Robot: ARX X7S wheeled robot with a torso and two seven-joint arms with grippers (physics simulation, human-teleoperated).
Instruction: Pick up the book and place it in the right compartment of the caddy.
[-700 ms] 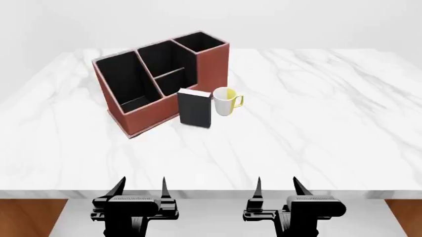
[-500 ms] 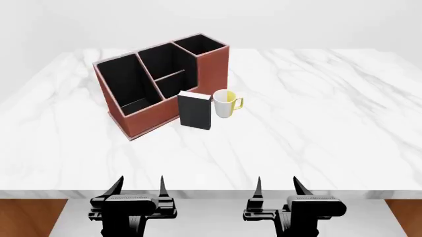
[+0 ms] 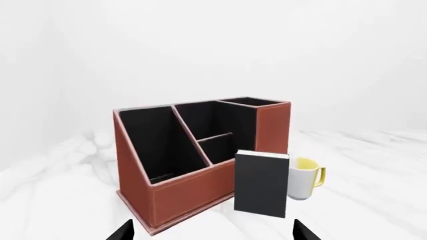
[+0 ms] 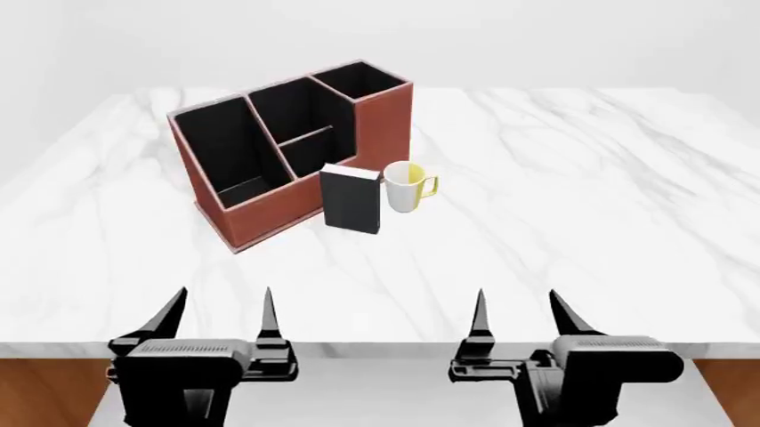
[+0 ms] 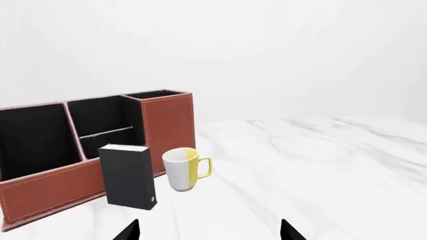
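Head view: the left gripper [image 4: 220, 313] and right gripper [image 4: 517, 313], both spread wide and empty, hover at the marble table's near edge [image 4: 380, 342]. The book [image 4: 351, 198] stands upright just in front of the caddy [image 4: 279, 213], with the mug [image 4: 407, 186] just beside it (a careless reach would likely topple either). The right compartment [image 4: 363, 80] is unoccupied.

Left wrist view: the book [image 3: 261, 184] overlaps the stepped front wall [image 3: 193, 192]; whether they touch cannot be told.

Right wrist view: open marble lies right of the mug [image 5: 183, 169], the freer approach.
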